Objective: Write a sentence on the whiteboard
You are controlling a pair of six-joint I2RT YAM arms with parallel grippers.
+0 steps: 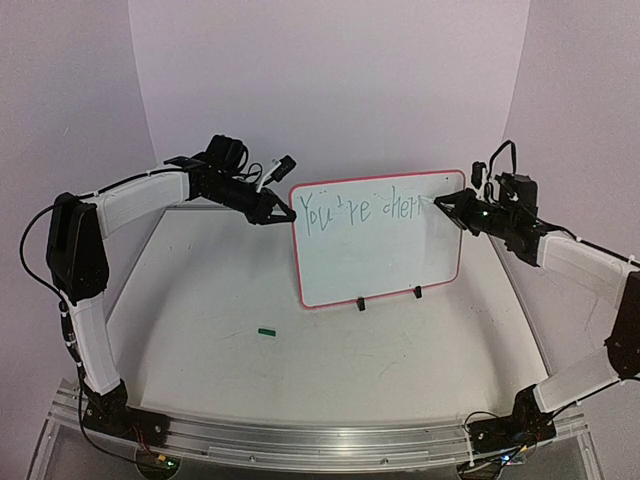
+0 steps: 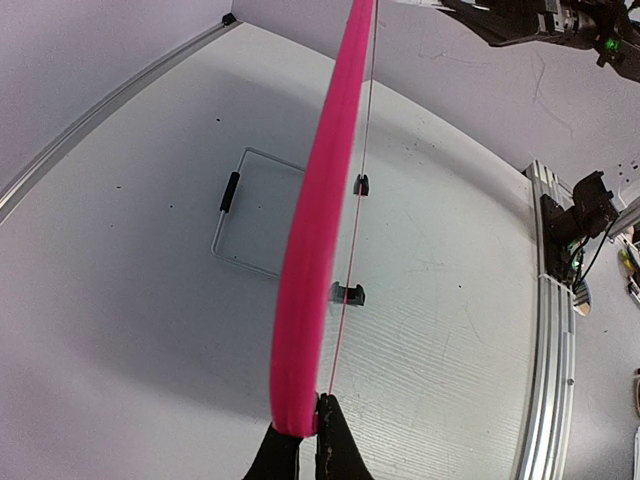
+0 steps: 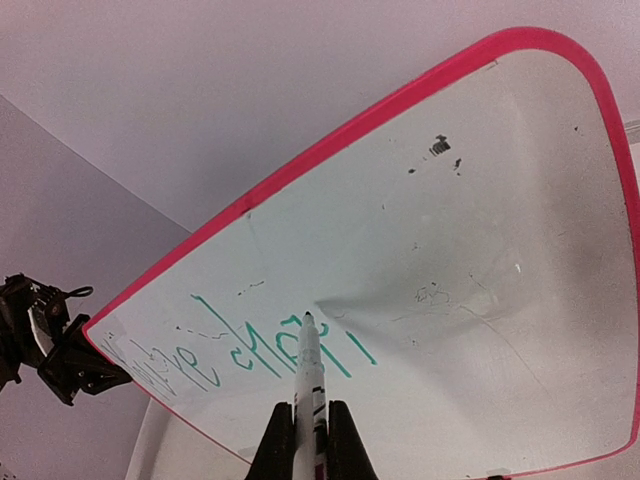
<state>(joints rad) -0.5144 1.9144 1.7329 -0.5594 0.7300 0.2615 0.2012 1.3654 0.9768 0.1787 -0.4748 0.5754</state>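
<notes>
From above, the whiteboard [image 1: 380, 250] stands upright mid-surface [image 1: 220, 290] on its clip feet [image 1: 359, 305], with the green sentence [image 1: 360, 208] unfinished along its top. In the left wrist view, the left claw [image 2: 318, 412] is clenched on the red frame [image 2: 310, 270]. In the right wrist view, the right claw [image 3: 308, 410] grasps a white marker [image 3: 308, 360], its tip on the board.

On the whiteboard [image 1: 380, 262] there are green handwritten words [image 1: 352, 210] in one line: "You're", and after it a word that begins with "cher", whose last letters are not clear. The print on the marker [image 3: 308, 375] is too small to read.
</notes>
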